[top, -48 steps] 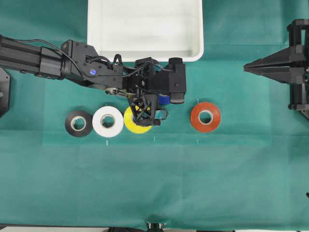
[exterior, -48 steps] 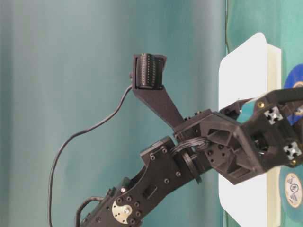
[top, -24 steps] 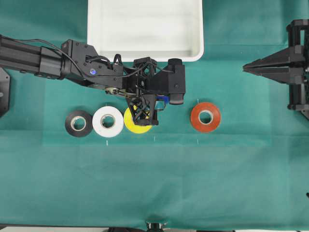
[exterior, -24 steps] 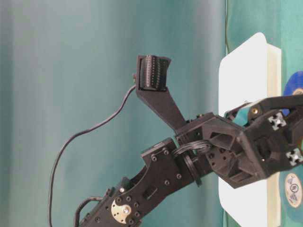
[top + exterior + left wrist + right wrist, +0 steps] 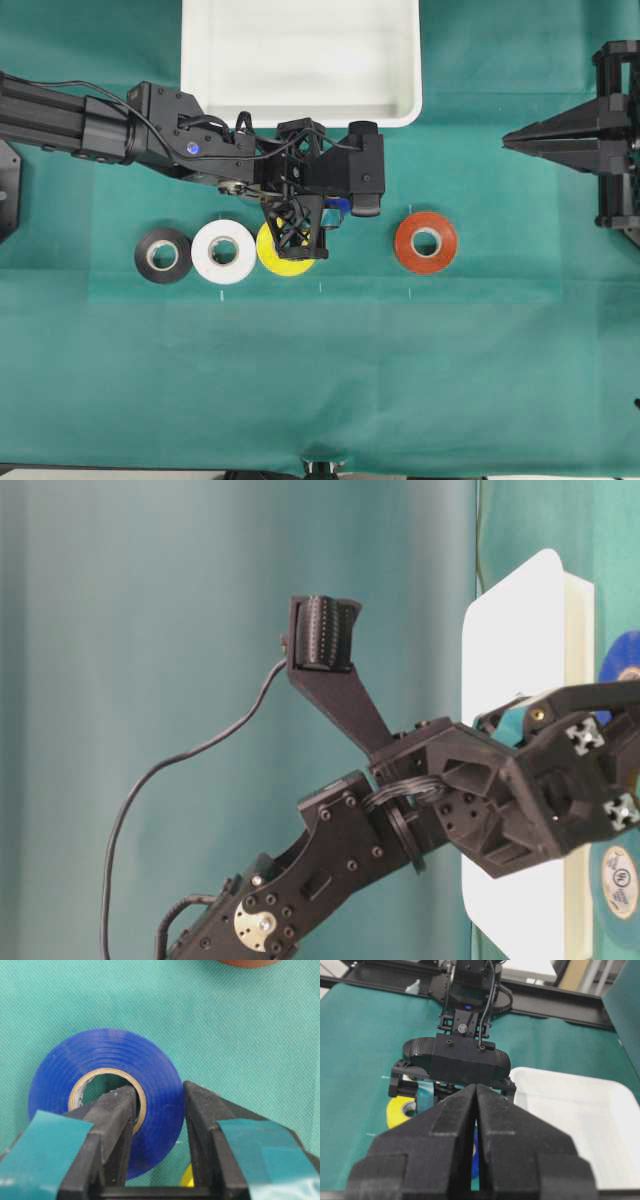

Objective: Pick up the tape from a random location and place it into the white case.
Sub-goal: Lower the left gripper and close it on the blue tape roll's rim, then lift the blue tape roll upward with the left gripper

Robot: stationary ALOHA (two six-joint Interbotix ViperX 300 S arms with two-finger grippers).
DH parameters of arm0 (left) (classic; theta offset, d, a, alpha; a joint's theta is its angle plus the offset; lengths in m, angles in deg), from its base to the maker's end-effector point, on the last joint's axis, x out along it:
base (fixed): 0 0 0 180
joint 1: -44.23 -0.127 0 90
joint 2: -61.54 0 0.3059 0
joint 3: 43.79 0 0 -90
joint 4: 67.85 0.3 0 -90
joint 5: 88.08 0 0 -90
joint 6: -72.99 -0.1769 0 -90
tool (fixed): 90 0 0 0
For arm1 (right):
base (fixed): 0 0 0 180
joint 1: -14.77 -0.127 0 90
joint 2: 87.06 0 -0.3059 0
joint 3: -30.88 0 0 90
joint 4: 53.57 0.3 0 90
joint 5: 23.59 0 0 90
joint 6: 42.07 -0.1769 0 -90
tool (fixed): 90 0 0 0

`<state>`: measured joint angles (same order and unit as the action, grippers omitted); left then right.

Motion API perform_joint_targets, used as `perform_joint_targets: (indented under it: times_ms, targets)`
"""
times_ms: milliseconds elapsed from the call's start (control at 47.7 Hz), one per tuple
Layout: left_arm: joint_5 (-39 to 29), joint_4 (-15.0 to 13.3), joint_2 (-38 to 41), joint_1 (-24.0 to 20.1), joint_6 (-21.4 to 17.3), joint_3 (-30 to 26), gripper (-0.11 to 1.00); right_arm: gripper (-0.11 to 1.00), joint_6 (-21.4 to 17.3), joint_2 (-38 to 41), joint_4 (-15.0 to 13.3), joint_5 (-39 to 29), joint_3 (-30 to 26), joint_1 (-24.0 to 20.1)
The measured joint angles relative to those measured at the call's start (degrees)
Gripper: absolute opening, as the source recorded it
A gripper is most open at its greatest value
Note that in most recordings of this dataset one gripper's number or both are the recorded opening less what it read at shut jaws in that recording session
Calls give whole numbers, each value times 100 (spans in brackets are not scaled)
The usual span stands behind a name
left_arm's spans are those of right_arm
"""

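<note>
The tape [image 5: 160,1072], a bright blue roll with a pale core, lies flat on the green cloth. My left gripper [image 5: 159,1097] is shut on its wall, with one finger down in the core hole and the other against the outer side. From overhead only a sliver of the tape [image 5: 340,206] shows beside the left gripper [image 5: 318,222], just below the white case [image 5: 300,118]. The case's floor is bare. My right gripper [image 5: 510,140] hovers at the right edge, shut and holding nothing, well away from the rolls.
A row of other rolls lies on the cloth: black [image 5: 163,255], white [image 5: 223,251], yellow [image 5: 275,258] partly under the left gripper, and orange-red [image 5: 426,242] to the right. The left arm stretches in from the left edge.
The left gripper's fingers have closed from wide open onto the blue roll's wall and dropped slightly. Nothing has moved in the last half second. The right arm is still.
</note>
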<state>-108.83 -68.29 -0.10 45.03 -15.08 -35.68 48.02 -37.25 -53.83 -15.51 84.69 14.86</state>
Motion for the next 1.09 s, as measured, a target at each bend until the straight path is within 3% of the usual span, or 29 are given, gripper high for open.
perform_joint_targets:
  times_ms: [252, 1091]
  targets:
    - [-44, 0, -62, 0, 9, 0, 25, 0, 0, -9, 0, 9, 0, 0]
    - [-1354, 0, -1503, 0, -18, -272, 25, 0, 0, 35, 0, 0, 0, 0]
